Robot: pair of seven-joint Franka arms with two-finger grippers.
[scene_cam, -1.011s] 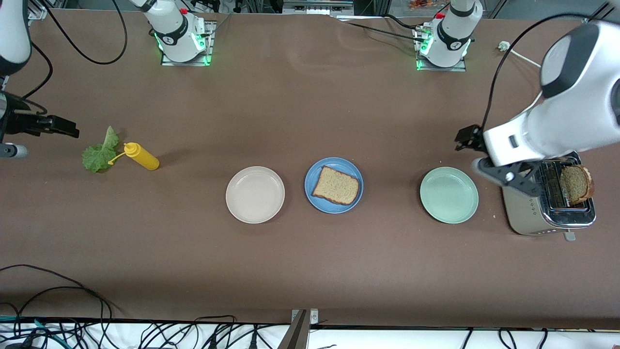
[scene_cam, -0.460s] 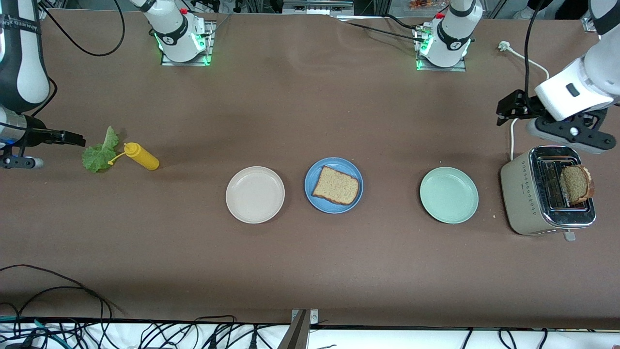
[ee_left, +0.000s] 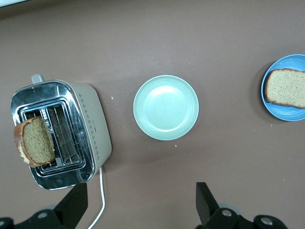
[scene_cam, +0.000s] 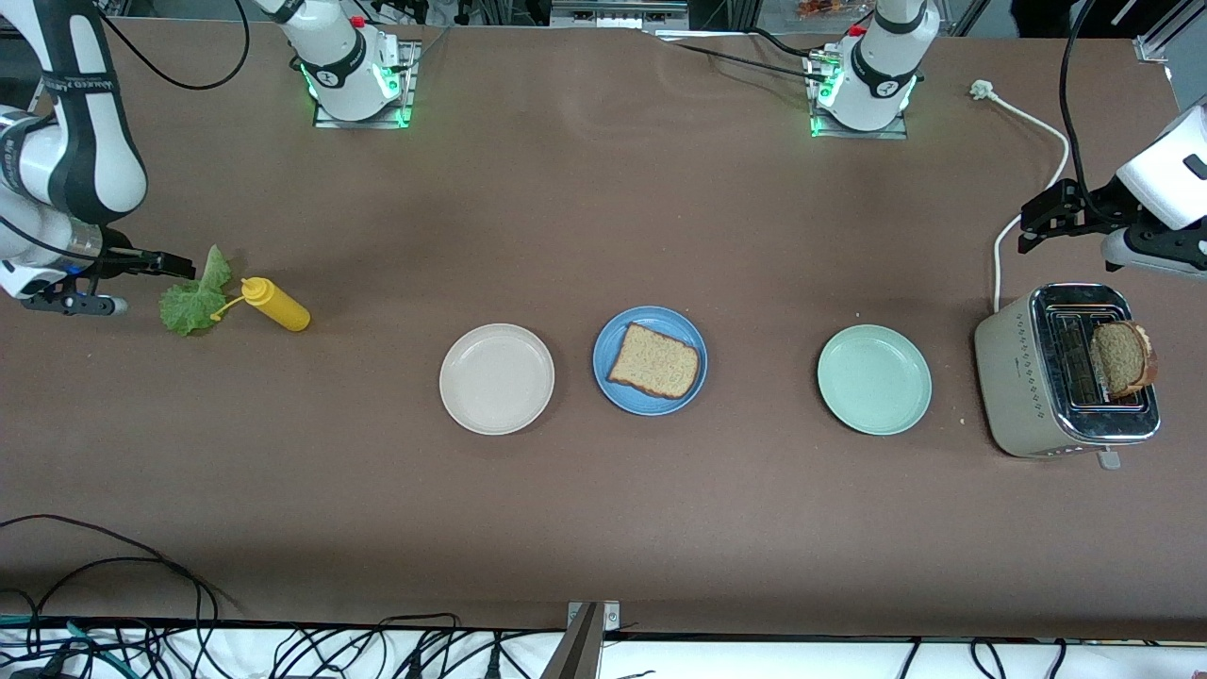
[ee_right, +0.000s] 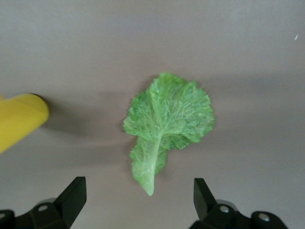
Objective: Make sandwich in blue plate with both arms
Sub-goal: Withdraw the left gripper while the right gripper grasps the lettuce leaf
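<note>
One brown crusted bread slice point(scene_cam: 654, 360) on blue plate point(scene_cam: 614, 377); both grippers' jaws wide apart, empty.

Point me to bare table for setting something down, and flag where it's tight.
Free: the wide strip between the plates and the front camera's edge; the stretch between the beige plate and the mustard bottle; the middle between the arm bases and the blue plate. Crowded: lettuce touching the bottle's tip, with the right claw over it; mint-green plate beside the toaster.
</note>
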